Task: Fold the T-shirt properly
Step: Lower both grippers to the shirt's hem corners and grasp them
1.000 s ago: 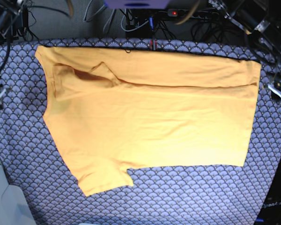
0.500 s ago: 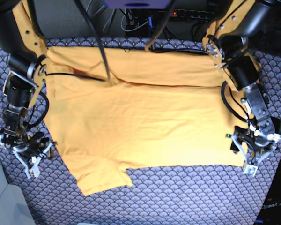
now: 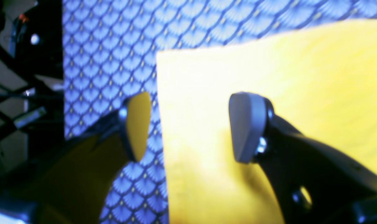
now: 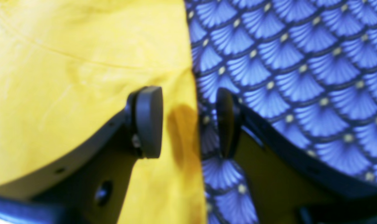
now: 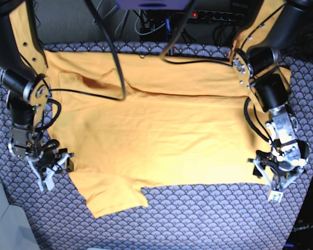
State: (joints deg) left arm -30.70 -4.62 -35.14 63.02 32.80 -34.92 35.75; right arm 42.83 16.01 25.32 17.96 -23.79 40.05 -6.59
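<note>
Blue fan-patterned cloth covers our counter (image 5: 208, 219), with cables and a power strip (image 5: 214, 14) in the dark beyond 12 o'clock. We see the T-shirt (image 5: 161, 130) spread flat at centre. Our left gripper (image 5: 275, 182) at 4 o'clock and right gripper (image 5: 51, 169) at 8 o'clock each straddle a T-shirt edge, jaws released, grasping nothing.

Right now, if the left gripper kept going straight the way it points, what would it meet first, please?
Most likely the edge of the T-shirt: the open left gripper straddles it, one finger over the patterned tablecloth. Depth is unclear, so contact may be almost simultaneous.
</note>
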